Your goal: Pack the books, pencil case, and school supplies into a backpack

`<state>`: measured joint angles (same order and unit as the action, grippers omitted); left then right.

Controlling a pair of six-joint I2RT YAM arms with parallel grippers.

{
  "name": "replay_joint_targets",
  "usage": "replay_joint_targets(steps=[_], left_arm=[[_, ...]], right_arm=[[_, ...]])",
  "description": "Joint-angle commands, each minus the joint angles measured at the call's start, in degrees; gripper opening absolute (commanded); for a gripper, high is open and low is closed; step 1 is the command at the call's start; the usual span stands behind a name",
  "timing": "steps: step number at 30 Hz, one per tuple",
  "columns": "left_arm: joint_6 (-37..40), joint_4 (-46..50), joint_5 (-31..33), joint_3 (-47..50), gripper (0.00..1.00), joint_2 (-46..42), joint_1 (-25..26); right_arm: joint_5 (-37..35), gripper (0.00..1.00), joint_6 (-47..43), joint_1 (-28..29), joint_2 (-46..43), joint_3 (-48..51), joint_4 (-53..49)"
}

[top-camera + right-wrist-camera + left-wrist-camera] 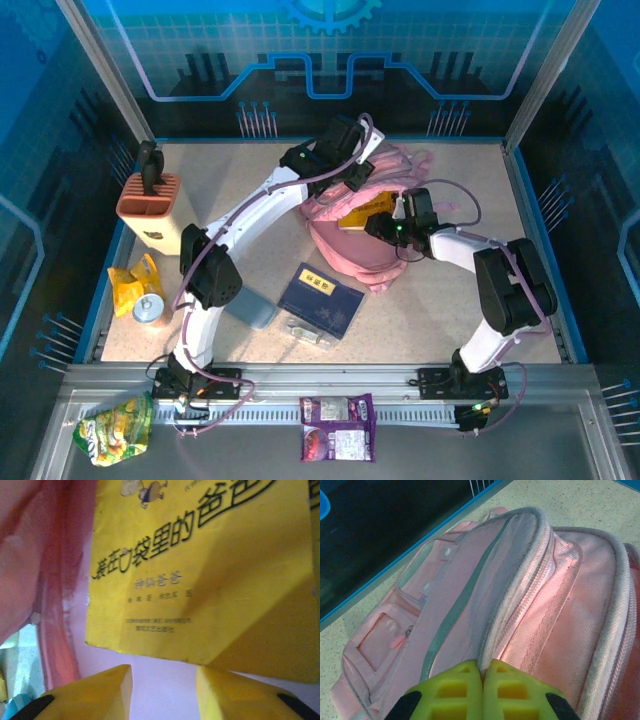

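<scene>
The pink backpack (pixel 352 250) lies at the table's middle right with its mouth held up. My left gripper (pixel 352 168) is shut on the backpack's corded zip rim (pixel 512 600), which is pinched between the green fingertips (pixel 465 680). A yellow book (pixel 358 219) sticks partly into the opening. In the right wrist view the yellow book (pixel 200 570) lies just beyond my right gripper (pixel 164 672), which is open with nothing between its fingers. The navy book (pixel 322 298), the grey-blue pencil case (pixel 250 306) and a small silvery school supply (pixel 308 333) lie on the table in front of the backpack.
A beige, orange-topped block (pixel 150 205) stands at the back left. A yellow snack bag (pixel 133 282) and a can (pixel 150 310) lie near the left edge. Purple snack packets (pixel 337 428) and a green bag (pixel 115 428) rest on the front rail.
</scene>
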<state>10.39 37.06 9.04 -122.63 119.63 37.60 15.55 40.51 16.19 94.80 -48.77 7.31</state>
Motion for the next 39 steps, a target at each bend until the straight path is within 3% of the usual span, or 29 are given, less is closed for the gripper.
replay_joint_targets(steps=[1, 8, 11, 13, 16, 19, 27, 33, 39], left_arm=[[-2.00, -2.91, 0.52, 0.37, 0.00, -4.55, -0.18], [-3.96, -4.18, 0.63, 6.56, 0.00, -4.67, -0.20], [-7.10, -4.81, 0.52, 11.14, 0.00, -5.46, -0.10], [-9.52, -7.18, -0.44, 15.97, 0.09, -6.59, -0.11], [-11.75, -8.71, -1.12, 20.41, 0.20, -8.03, -0.08], [-14.83, -6.90, -0.80, 22.09, 0.46, -9.84, -0.15], [-28.97, -10.11, -5.42, 38.49, 0.75, -23.74, -0.15], [-41.47, -14.60, -9.53, 56.49, 0.83, -35.01, 0.12], [-47.42, -14.48, -9.35, 69.72, 0.87, -43.89, 0.79]], right_arm=[[0.10, 0.44, -2.37, 1.03, -7.78, 5.15, 1.31], [-3.11, 0.68, -9.41, 1.47, -24.59, 11.39, -14.83], [-5.45, 0.85, -11.58, 1.65, -33.30, 13.67, -20.45], [-6.72, 1.00, -12.32, 1.65, -37.43, 13.25, -25.33], [-5.99, 1.00, -14.23, 1.65, -41.71, 12.94, -28.25], [-2.59, 1.00, -15.71, 2.71, -44.95, 12.96, -28.33], [2.91, 1.00, -14.73, 4.65, -47.58, 13.91, -30.40], [3.71, 1.00, -15.79, 8.12, -47.14, 14.31, -34.61], [3.14, 0.96, -13.70, 14.63, -44.55, 15.25, -36.09]])
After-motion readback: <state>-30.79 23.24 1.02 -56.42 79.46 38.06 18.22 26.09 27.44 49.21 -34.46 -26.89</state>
